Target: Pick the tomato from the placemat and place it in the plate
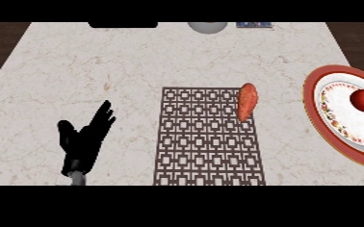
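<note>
A kitchen — marble counter [142, 57] laid with placemat [207, 139] and plate [320, 101].

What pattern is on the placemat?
A brown geometric lattice of squares on the placemat, best seen in the head view.

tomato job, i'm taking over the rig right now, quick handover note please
Left hand: open, fingers up, resting over the counter left of the placemat.
Right hand: not in view.
Tomato: a red round shape lies in the plate at the right edge, cut off by the frame.
An orange oblong thing lies across the placemat's upper right edge.
Done: the placing appears complete. Left: confirm the tomato is settled.
</note>
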